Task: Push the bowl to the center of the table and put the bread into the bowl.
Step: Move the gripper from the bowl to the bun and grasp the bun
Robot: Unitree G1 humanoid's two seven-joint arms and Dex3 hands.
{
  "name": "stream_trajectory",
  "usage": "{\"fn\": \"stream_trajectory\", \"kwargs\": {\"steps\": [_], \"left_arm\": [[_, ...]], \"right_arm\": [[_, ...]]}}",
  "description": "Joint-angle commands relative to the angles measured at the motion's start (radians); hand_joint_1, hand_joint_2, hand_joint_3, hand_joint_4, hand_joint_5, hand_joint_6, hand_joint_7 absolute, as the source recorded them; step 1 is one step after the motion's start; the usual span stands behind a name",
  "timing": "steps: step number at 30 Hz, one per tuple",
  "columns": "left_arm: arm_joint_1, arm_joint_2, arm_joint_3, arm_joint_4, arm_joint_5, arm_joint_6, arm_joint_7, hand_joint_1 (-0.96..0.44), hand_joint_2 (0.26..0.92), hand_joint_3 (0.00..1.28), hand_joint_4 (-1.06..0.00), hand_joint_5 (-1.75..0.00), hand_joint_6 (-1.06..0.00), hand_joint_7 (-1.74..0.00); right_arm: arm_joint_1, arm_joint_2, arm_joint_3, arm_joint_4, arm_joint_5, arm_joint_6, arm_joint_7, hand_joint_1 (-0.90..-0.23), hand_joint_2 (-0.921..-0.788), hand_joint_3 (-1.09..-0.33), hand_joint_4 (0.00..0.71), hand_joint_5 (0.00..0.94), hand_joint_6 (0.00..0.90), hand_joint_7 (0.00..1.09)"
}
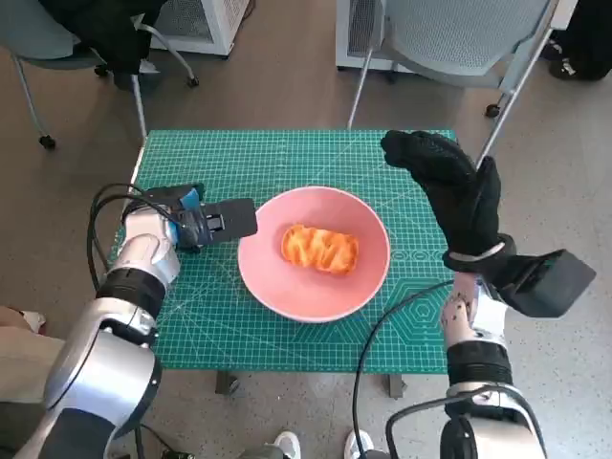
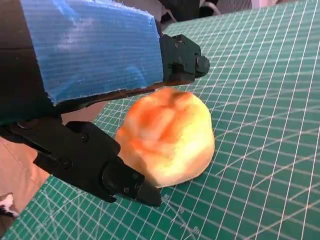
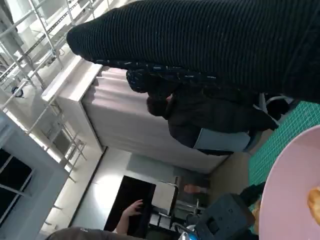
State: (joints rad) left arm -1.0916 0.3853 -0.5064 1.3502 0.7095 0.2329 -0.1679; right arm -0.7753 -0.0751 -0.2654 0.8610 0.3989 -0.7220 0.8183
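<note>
The pink bowl (image 1: 273,287) stands near the middle of the green mat with a golden bread (image 1: 319,249) lying inside it. My left hand (image 1: 206,222) lies low on the mat just left of the bowl's rim. In the left wrist view a second bread (image 2: 167,137) rests on the mat between that hand's black fingers (image 2: 100,167); whether they grip it I cannot tell. The head view hides this bread under the hand. My gloved right hand (image 1: 449,186) is raised above the mat to the right of the bowl, holding nothing.
The green cutting mat (image 1: 239,163) covers the small table. Chairs (image 1: 459,38) stand behind the far edge, with floor all round. In the right wrist view a person (image 3: 210,115) in dark clothes sits beyond the table. A cable (image 1: 382,330) loops over the mat's near right.
</note>
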Motion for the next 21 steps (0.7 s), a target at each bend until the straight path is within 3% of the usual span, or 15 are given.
{"fn": "stream_trajectory", "kwargs": {"steps": [1,3,4,5,7,10,11,13,15,17,20,21], "left_arm": [[0.026,-0.004,0.019,0.003,-0.025,0.004,0.019,0.03,0.807,0.02,-0.40,-1.56,-0.28,-0.02],[0.031,-0.004,0.017,0.002,-0.025,0.009,0.028,0.08,0.819,0.02,-0.54,-1.65,-0.30,-0.03],[0.033,-0.004,0.016,0.002,-0.025,0.011,0.033,0.21,0.692,0.34,-0.60,-1.57,-0.32,-0.03],[0.035,-0.004,0.015,0.002,-0.025,0.013,0.037,0.29,0.596,0.56,-0.64,-1.52,-0.33,-0.03],[0.042,-0.003,0.001,0.004,-0.012,0.012,0.054,0.36,0.536,0.71,-0.68,-1.45,-0.36,-0.04],[0.052,0.000,-0.018,0.005,0.007,0.003,0.084,0.39,0.557,0.70,-0.71,-1.37,-0.43,-0.07],[0.060,0.004,-0.025,0.003,0.015,-0.009,0.109,0.39,0.594,0.66,-0.68,-1.38,-0.45,-0.09],[0.073,0.012,-0.034,0.001,0.023,-0.028,0.144,0.37,0.775,0.46,-0.55,-1.44,-0.50,-0.21],[0.078,0.017,-0.039,0.003,0.023,-0.039,0.157,0.36,0.846,0.39,-0.48,-1.48,-0.49,-0.37],[0.078,0.019,-0.041,0.006,0.021,-0.039,0.154,0.35,0.872,0.35,-0.47,-1.48,-0.49,-0.49],[0.074,0.018,-0.039,0.009,0.016,-0.030,0.143,0.36,0.849,0.35,-0.52,-1.43,-0.49,-0.63],[0.073,0.018,-0.033,0.009,0.010,-0.028,0.138,0.23,0.864,0.30,-0.54,-1.37,-0.52,-0.86]], "right_arm": [[0.027,-0.004,0.005,-0.009,0.005,0.024,-0.002,-0.664,-0.921,-0.900,0.035,0.000,-0.001,0.24],[0.027,-0.004,0.005,-0.011,0.003,0.025,-0.005,-0.665,-0.921,-0.900,0.035,0.000,-0.001,0.24],[0.027,-0.003,0.006,-0.012,0.002,0.026,-0.006,-0.665,-0.921,-0.900,0.034,0.000,-0.001,0.24],[0.027,-0.003,0.006,-0.013,0.001,0.026,-0.007,-0.665,-0.921,-0.900,0.034,0.000,-0.001,0.24],[0.027,-0.002,0.007,-0.013,0.000,0.026,-0.009,-0.665,-0.921,-0.900,0.034,0.000,-0.001,0.24],[0.027,-0.001,0.008,-0.013,-0.002,0.025,-0.012,-0.666,-0.921,-0.900,0.035,0.000,-0.001,0.24],[0.027,-0.001,0.009,-0.013,-0.003,0.024,-0.013,-0.665,-0.921,-0.900,0.035,0.000,-0.001,0.24],[0.027,0.000,0.011,-0.015,-0.003,0.024,-0.013,-0.664,-0.921,-0.900,0.037,0.001,-0.001,0.24],[0.027,0.000,0.012,-0.016,-0.002,0.025,-0.013,-0.664,-0.921,-0.900,0.039,0.002,-0.001,0.24],[0.025,0.000,0.014,-0.016,-0.001,0.026,-0.012,-0.664,-0.921,-0.899,0.040,0.003,-0.001,0.24],[0.024,0.000,0.015,-0.014,-0.001,0.027,-0.012,-0.664,-0.921,-0.899,0.040,0.003,-0.001,0.24],[0.023,-0.001,0.015,-0.013,-0.001,0.027,-0.012,-0.664,-0.921,-0.899,0.041,0.003,-0.001,0.24]]}}
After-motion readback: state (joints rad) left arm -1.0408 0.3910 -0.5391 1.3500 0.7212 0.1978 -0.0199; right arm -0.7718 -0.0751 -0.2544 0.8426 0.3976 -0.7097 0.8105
